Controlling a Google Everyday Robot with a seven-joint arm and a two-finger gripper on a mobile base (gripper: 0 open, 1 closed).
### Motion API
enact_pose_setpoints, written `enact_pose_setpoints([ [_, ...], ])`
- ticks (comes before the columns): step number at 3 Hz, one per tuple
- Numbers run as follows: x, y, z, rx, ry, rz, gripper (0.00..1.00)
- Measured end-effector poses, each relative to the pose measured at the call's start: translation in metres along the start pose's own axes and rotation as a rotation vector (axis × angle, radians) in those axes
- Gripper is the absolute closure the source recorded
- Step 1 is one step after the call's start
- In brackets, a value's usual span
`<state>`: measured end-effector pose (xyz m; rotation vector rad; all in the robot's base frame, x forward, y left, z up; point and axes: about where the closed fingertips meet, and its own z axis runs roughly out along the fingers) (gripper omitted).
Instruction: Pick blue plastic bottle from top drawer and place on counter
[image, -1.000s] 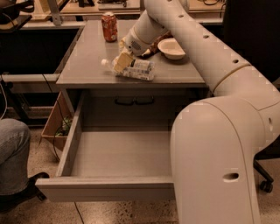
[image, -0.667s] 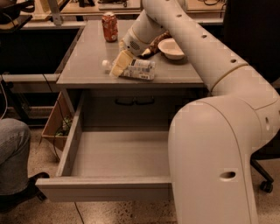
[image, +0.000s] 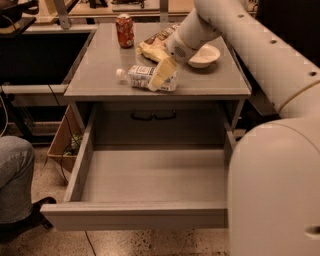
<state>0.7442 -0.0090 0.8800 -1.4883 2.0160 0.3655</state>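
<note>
One careless lift of your gripper (image: 160, 79) at upper centre, holding nothing, could roll the clear blue-labelled plastic bottle (image: 140, 76) across the flat grey counter (image: 100, 70).

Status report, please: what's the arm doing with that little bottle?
Gripper at the blue plastic bottle, low over the counter. Bottle on its side there; top drawer open. Red soda can and white bowl farther back, apart.
</note>
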Motion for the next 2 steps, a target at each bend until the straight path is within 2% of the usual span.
enact_pose_setpoints([
  [1, 0.047, 0.005, -0.062, 0.064, -0.031, 0.017, 0.00],
  [2, 0.079, 0.002, -0.081, 0.087, -0.018, 0.053, 0.00],
])
